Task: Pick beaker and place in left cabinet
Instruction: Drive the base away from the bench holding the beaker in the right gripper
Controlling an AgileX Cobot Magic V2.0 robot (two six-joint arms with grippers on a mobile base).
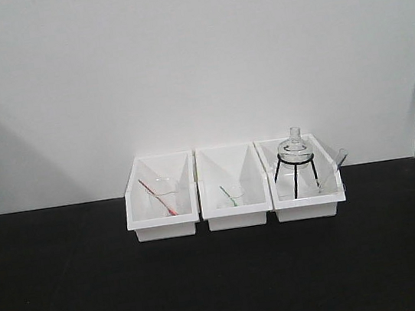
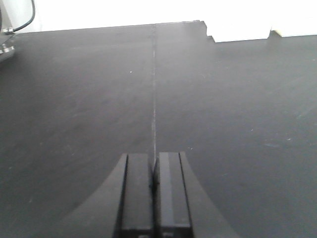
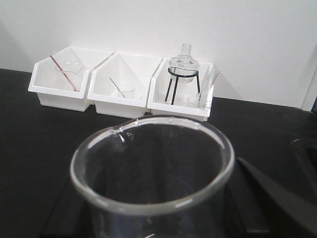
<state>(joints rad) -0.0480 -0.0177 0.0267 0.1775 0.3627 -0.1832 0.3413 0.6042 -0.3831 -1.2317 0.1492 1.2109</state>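
Note:
The beaker fills the lower half of the right wrist view, seen from just above its clear rim, with the pouring lip on the far edge of the rim, a little left of centre. My right gripper is shut on it, and dark fingers show on both sides of the glass. In the left wrist view my left gripper is shut on nothing, low over the black tabletop. Only the tip of my right gripper shows in the front view, with the beaker's edge, at the lower right. The left cabinet is out of view.
Three white bins stand in a row against the white wall. The left one holds a beaker with a red rod, the middle one a green rod, the right one a flask on a black tripod and a test tube.

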